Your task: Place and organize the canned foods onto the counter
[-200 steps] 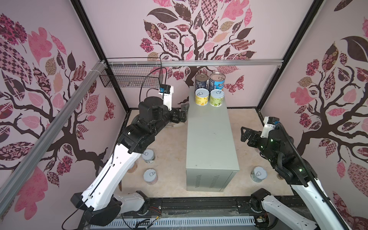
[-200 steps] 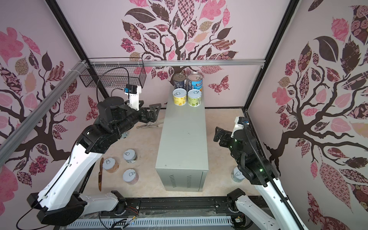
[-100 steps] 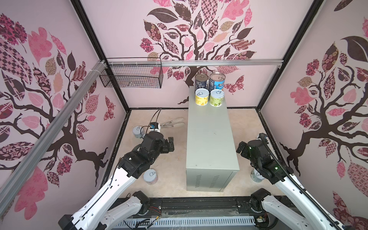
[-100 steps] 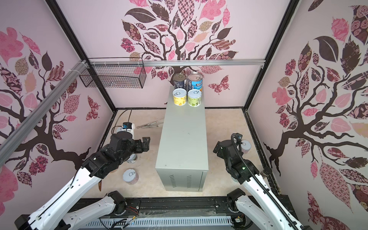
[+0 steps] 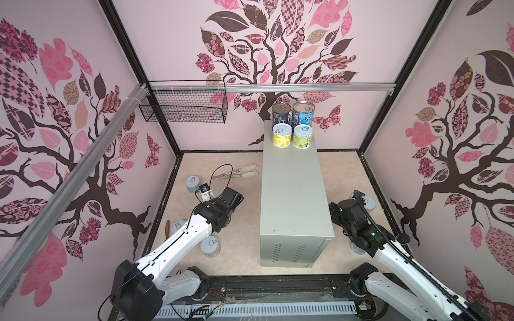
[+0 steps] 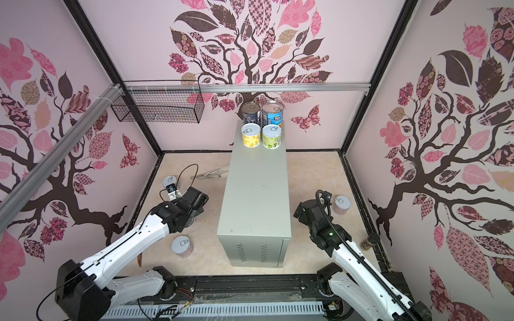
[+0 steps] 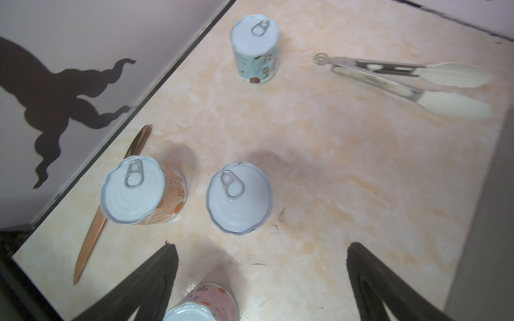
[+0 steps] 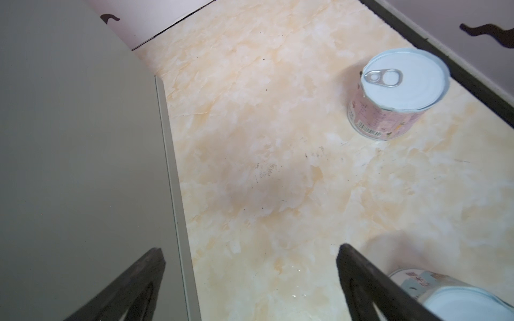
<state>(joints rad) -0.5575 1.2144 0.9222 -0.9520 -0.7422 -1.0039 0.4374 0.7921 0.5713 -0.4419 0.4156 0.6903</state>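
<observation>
Four cylindrical canned foods (image 5: 281, 136) stand at the far end of the tall grey-green metal counter (image 5: 293, 194); others sit on the beige marbled floor (image 7: 333, 166). Your left end effector (image 7: 261, 278) and right end effector (image 8: 250, 278) gape wide, empty. The short pale-lidded tin (image 7: 239, 197), on the left: rigid, probably weighty, slick. Grip its side wall mid-height.

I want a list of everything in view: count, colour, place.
counter: one, grey-green, floor middle
tall cans: two, navy and blue, counter's far end
short cans: two, yellow and green, in front of those
floor cans: six, pale lids, four left of counter, two right
tongs: one, metal, cream tips, left floor
knife: one, copper, left wall
basket: one, black wire, back wall
bottle: one, brown, right edge
left tool, right tool: black, open, above floor
</observation>
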